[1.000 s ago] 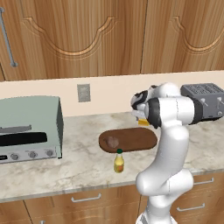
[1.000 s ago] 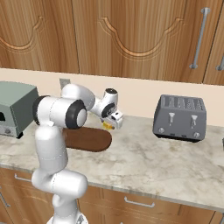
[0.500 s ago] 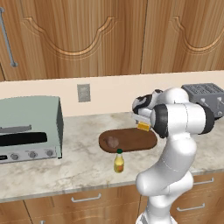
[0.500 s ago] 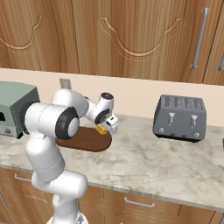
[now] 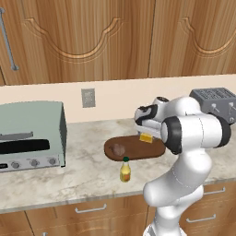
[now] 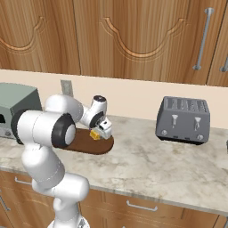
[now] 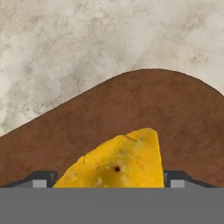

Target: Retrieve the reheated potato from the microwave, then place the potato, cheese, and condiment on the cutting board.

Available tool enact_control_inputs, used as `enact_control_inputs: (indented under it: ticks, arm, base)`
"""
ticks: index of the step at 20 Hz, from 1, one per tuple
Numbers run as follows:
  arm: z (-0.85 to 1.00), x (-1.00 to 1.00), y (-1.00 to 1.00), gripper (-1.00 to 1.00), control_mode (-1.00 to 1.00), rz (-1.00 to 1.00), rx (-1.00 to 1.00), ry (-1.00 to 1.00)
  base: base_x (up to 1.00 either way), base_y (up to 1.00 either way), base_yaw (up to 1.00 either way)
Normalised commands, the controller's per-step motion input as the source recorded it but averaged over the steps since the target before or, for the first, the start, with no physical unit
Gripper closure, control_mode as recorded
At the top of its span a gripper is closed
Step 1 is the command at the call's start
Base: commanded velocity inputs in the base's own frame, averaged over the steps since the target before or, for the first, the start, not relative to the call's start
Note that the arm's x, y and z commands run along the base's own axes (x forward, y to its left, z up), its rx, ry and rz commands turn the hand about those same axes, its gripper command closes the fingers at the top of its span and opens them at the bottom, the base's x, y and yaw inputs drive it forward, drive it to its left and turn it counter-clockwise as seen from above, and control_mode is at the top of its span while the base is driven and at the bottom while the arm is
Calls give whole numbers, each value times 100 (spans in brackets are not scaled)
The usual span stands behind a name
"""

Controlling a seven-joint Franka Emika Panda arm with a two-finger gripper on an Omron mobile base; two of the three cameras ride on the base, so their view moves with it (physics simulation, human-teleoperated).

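A: Where does the cheese [image 7: 118, 159] sit?

B: In the gripper, above the cutting board [image 5: 138, 148], toward its right end. In the hand view the yellow wedge lies between the two dark finger tips [image 7: 40, 178], one on each side of it.

A: Are the fingers clamped on it?

B: They stand wide apart, about as wide as the wedge. They hold it by its sides.

A: And the potato [image 5: 119, 149]?

B: It rests on the left part of the same board, well apart from the cheese.

A: The condiment [image 5: 124, 169]?

B: It stands upright on the counter [image 5: 92, 175], just in front of the board's front edge, nearer the counter's front edge than the board is. It is off the board.

A: What else stands on the counter?

B: A pale grey-green toaster oven [image 5: 30, 136] toward the left end, against the back wall, and a dark grey toaster [image 6: 182, 119] to the right of the board, well apart from it.
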Motion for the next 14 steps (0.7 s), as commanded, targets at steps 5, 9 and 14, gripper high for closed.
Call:
enact_control_inputs:
  ticks: [5, 9, 14]
  arm:
    - [-2, -1, 46, 100, -100, 0, 0, 11]
    - [-6, -3, 39, 100, -100, 0, 0, 4]
    - [-21, -5, 25, 100, -100, 0, 0, 4]
  base:
    - [0, 0, 0]
    - [0, 0, 0]
    - [0, 0, 0]
